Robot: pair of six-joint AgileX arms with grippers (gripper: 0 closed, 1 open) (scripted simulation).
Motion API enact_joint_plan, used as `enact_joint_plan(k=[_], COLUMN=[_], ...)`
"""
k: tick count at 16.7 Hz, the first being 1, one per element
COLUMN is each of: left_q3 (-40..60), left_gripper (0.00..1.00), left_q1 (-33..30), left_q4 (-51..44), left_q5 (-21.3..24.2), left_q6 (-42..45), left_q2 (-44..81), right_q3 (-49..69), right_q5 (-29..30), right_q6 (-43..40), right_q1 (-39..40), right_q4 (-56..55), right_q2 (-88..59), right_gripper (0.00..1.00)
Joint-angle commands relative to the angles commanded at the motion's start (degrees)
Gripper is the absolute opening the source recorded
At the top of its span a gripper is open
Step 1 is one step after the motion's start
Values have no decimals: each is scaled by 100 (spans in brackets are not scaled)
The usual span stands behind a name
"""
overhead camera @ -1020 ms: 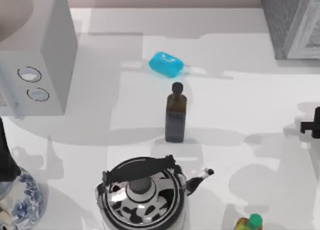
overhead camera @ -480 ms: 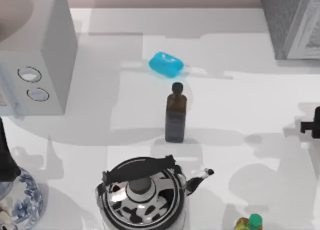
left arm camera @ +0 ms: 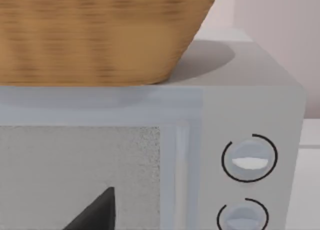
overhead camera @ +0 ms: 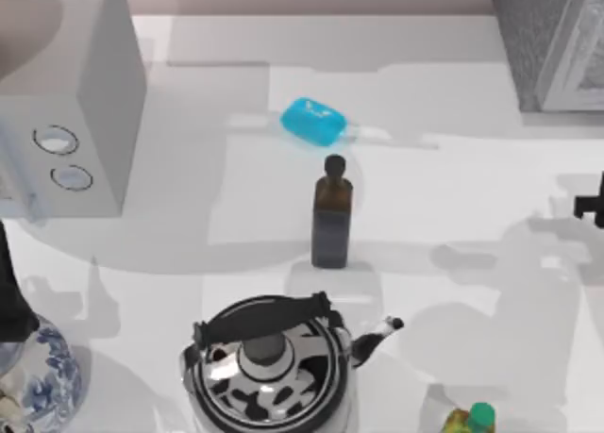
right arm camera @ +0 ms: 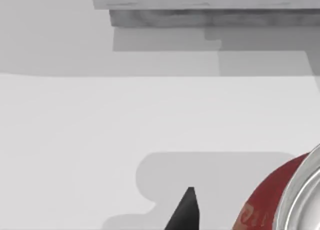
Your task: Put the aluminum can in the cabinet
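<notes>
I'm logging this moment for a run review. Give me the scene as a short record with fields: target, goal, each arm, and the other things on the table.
target: can, red with a silver rim, close to the right gripper in the right wrist view
goal: cabinet, table's far right corner
right arm: at the table's right edge
left arm: facing the microwave, which has a basket on top
table centre: dark bottle, blue soap behind it
near edge: kettle, vase, yellow bottle

Two bottles [overhead camera: 331, 216] (one kettle [overhead camera: 269, 367])
</notes>
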State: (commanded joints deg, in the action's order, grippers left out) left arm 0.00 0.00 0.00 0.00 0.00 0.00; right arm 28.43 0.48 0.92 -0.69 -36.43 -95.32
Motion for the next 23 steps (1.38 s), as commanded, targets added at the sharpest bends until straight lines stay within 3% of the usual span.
enact_joint_plan(k=[8,11,23], left_q3=[0,0,0], left_gripper=[100,100,100], left_q1=[0,0,0], left_q4=[0,0,0], left_q5=[0,0,0], left_q6=[0,0,0], left_q2=[0,0,0], right_q3=[945,1359,1069], right_q5=[-24,-34,-37], right_q6=[-17,-23,-44], right_q1=[-4,-7,8], right_q4=[3204,3928,4059], right_q2=[1519,2107,2958], right_gripper=[0,0,0])
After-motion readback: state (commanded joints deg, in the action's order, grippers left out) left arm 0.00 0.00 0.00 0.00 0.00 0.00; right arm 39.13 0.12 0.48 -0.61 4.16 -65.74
